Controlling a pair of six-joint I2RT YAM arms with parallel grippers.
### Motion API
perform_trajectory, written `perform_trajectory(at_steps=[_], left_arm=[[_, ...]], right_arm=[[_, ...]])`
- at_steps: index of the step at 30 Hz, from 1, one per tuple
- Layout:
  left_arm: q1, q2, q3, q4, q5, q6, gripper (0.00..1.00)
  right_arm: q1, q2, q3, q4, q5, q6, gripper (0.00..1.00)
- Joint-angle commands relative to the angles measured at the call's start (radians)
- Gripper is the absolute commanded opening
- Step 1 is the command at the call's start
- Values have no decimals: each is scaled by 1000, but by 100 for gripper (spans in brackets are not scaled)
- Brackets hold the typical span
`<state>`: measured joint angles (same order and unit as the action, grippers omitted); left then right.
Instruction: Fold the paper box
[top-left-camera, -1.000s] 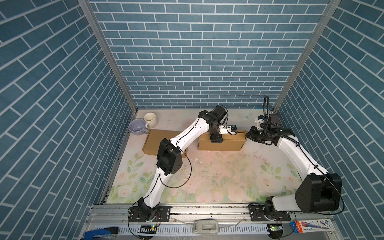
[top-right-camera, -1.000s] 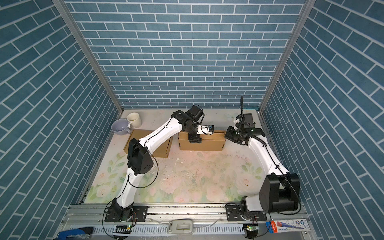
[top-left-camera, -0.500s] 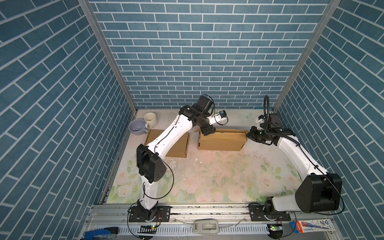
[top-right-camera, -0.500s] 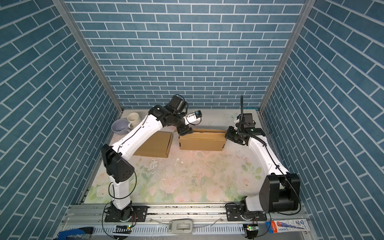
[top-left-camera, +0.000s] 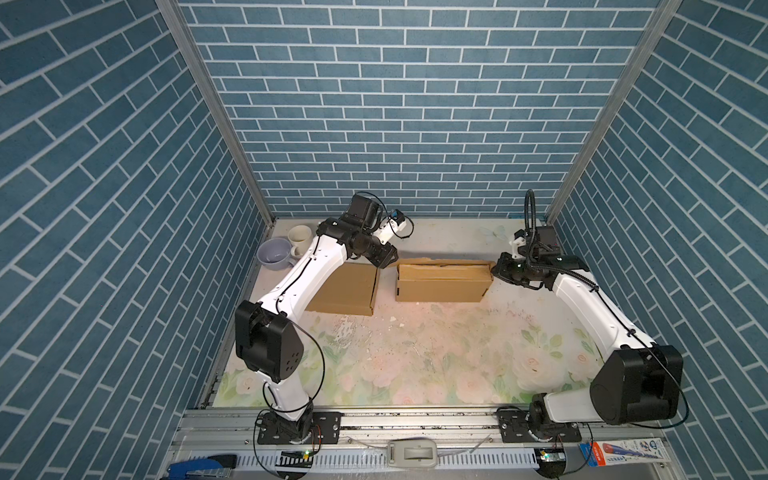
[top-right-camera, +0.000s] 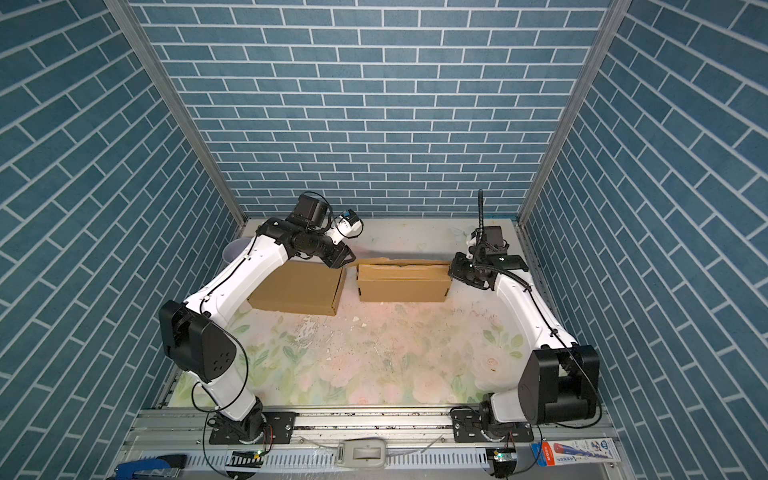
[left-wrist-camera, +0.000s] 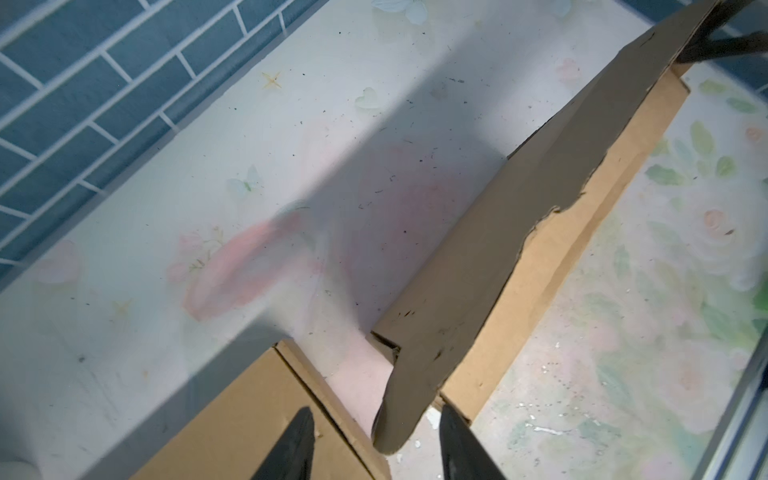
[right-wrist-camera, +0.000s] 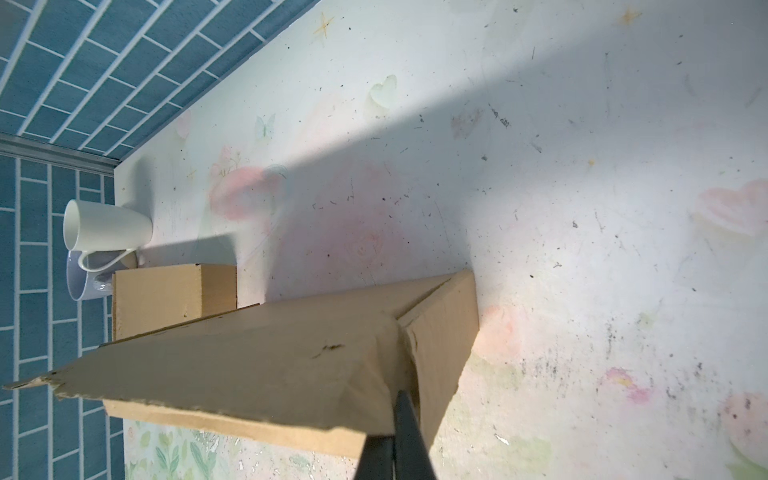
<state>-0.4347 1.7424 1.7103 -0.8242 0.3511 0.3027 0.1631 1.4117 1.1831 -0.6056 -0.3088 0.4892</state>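
The paper box (top-left-camera: 440, 282) (top-right-camera: 403, 284) is a long brown carton lying at the back middle of the table. Its long top flap (left-wrist-camera: 519, 208) (right-wrist-camera: 249, 361) stands partly raised. My left gripper (top-left-camera: 384, 262) (top-right-camera: 347, 259) (left-wrist-camera: 376, 440) hovers at the box's left end, open, with the flap's rounded tip between its fingers (left-wrist-camera: 299, 444) but not touching them. At the box's right end my right gripper (top-left-camera: 496, 270) (top-right-camera: 453, 270) (right-wrist-camera: 395, 436) is shut on the cardboard where the flap meets the end wall.
A second, closed cardboard box (top-left-camera: 345, 291) (top-right-camera: 299, 291) (right-wrist-camera: 166, 291) lies just left of the paper box, partly under my left arm. A white mug (top-left-camera: 299, 237) (right-wrist-camera: 104, 228) and a lavender cup (top-left-camera: 274, 253) stand in the back left corner. Blue brick walls enclose three sides.
My left arm has swung back from over the box's top to its left end, and its jaws have narrowed. The right arm and the box have stayed in place.
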Motion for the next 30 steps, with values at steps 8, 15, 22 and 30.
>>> perform_trajectory(at_steps=[8, 15, 22, 30], left_arm=[[6, 26, -4, -51, 45, -8, 34], [7, 36, -15, -64, 76, -1, 36], [7, 29, -40, -59, 79, 19, 33], [6, 85, 14, -82, 52, 19, 15]], right_arm=[[9, 38, 7, -115, 50, -22, 0], [12, 39, 8, -113, 51, -20, 0], [12, 44, 9, -112, 51, -21, 0], [14, 43, 6, -111, 54, -19, 0]])
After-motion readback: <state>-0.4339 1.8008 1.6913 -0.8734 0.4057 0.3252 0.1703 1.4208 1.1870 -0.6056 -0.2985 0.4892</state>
